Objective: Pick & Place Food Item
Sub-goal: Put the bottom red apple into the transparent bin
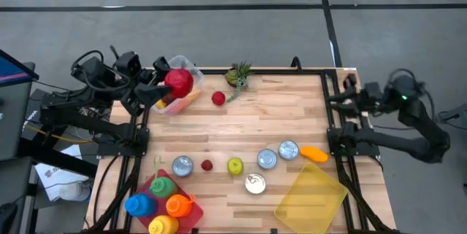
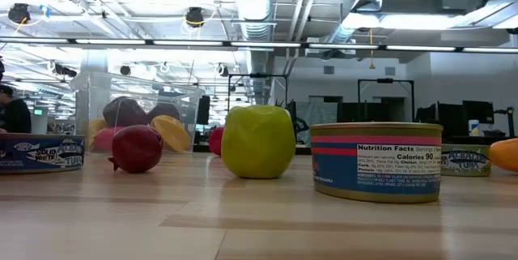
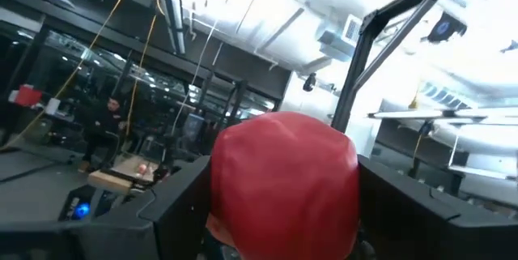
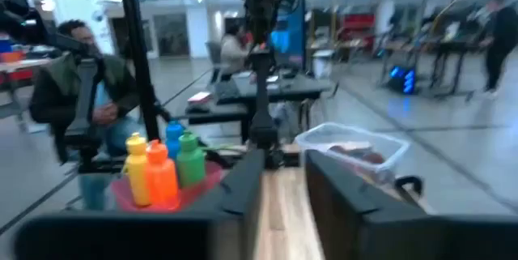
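Observation:
A round red food item point(image 1: 179, 82) hangs above the clear bin point(image 1: 191, 65) at the table's far left corner, with my left gripper point(image 1: 169, 88) shut on it. In the left wrist view the red item point(image 3: 283, 183) fills the space between the two dark fingers. The bin holds other food pieces. My right gripper point(image 1: 337, 98) is drawn back over the table's right edge, pointing level toward the left. In the right wrist view my right gripper point(image 4: 283, 171) has its fingers nearly together with nothing between them. My left gripper pinches the red item between its two fingers, one on each side point(image 3: 222, 203). The fingers come from the table's left, slanting upward. The item is lifted clear of the bin and the table.
On the table lie a small red fruit point(image 1: 218, 98), a green leafy piece point(image 1: 238, 76), several cans point(image 1: 267, 158), a green apple point(image 2: 257, 141), a dark red fruit point(image 2: 136, 148) and an orange piece point(image 1: 314, 154). A yellow bin point(image 1: 310, 197) and a red tray of bottles point(image 1: 164, 201) stand near the front edge.

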You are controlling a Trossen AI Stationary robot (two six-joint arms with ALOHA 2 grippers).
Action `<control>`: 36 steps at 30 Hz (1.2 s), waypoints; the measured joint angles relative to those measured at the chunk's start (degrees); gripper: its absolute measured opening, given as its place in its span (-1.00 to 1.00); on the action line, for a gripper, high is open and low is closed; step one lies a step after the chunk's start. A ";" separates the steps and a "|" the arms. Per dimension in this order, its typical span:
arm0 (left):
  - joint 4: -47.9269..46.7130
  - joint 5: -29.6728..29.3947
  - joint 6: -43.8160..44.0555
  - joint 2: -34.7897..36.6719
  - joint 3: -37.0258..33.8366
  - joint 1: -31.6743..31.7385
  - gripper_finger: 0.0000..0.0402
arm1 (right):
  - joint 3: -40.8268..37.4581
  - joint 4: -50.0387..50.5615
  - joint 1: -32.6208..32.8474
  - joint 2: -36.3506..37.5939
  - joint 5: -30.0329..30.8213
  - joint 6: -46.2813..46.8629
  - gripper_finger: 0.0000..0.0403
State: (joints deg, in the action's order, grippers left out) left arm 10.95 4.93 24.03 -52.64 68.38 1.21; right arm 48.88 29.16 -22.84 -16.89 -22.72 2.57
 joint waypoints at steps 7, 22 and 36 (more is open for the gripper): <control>-8.57 -3.28 -5.47 0.13 0.00 1.35 0.34 | -3.65 0.06 -0.19 11.63 0.27 0.44 -0.95; -32.42 -10.68 -5.80 -0.72 0.00 11.36 0.34 | -43.19 -28.53 2.40 15.07 -5.32 17.88 -1.00; -55.89 -24.51 -8.42 -6.66 0.00 27.46 0.34 | -48.06 -32.53 5.12 13.54 -5.75 16.07 -1.00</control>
State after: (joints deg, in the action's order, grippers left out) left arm -44.93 -19.57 15.62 -59.31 68.38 28.66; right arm 0.82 -3.37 -17.72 -3.36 -28.47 18.64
